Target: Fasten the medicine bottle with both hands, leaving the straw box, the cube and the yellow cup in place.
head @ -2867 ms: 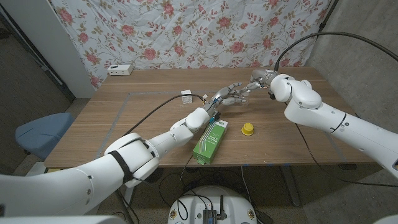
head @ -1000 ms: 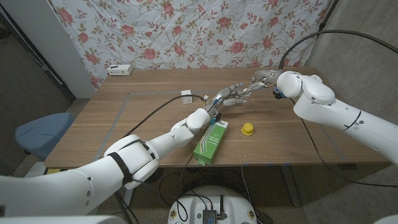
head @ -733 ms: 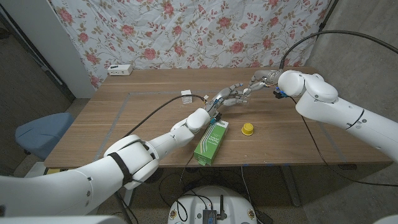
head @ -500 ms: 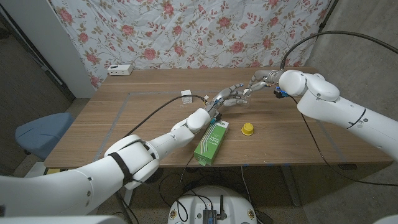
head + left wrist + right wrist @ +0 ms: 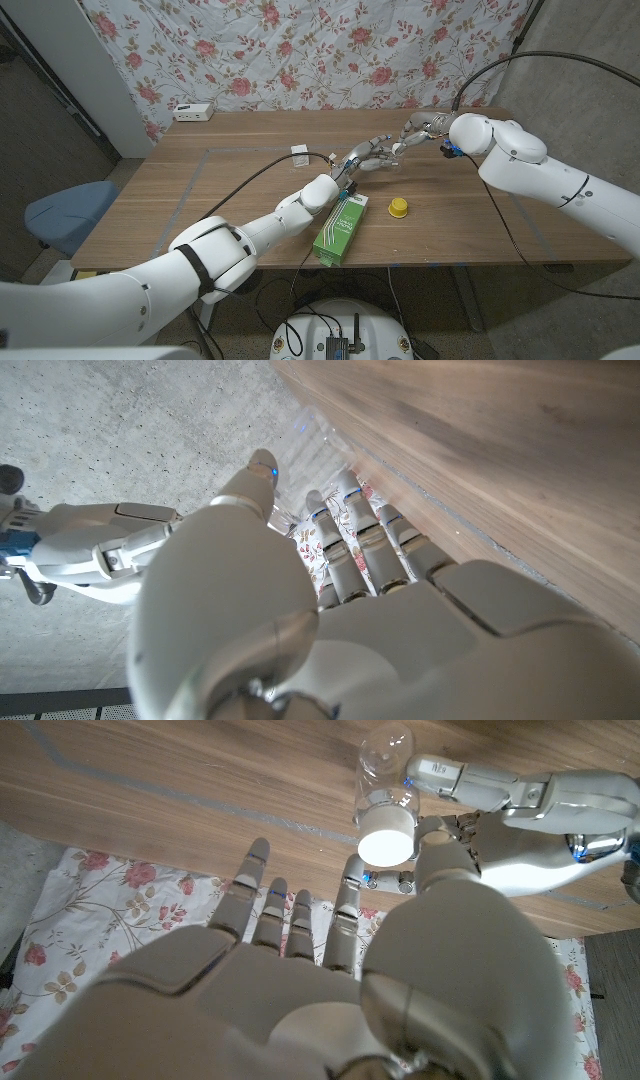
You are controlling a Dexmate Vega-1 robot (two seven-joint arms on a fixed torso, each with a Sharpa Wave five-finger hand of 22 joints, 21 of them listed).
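My left hand [image 5: 364, 156] reaches over the middle of the table and holds the clear medicine bottle [image 5: 384, 772], fingers [image 5: 462, 778] wrapped round its body. A white cap [image 5: 385, 842] sits on the bottle. Close to the cap, my right hand [image 5: 418, 128] has its fingers [image 5: 262, 902] spread and nothing in them; I cannot tell if thumb or finger touches the cap. In the left wrist view my left hand [image 5: 300, 610] hides most of the bottle, with my right hand [image 5: 95, 545] beyond it. Nearer me lie the green straw box [image 5: 338, 226] and the yellow cup [image 5: 398, 207]. The small white cube [image 5: 299, 152] lies left of the hands.
A white power strip [image 5: 193, 112] lies at the table's far left edge. A black cable [image 5: 250, 180] runs along my left arm over the table. A flowered cloth [image 5: 300, 50] hangs behind the table [image 5: 200, 200].
My right arm has swung outward to the right, and its hand has drawn slightly back from the left hand. The left hand keeps the bottle where it was.
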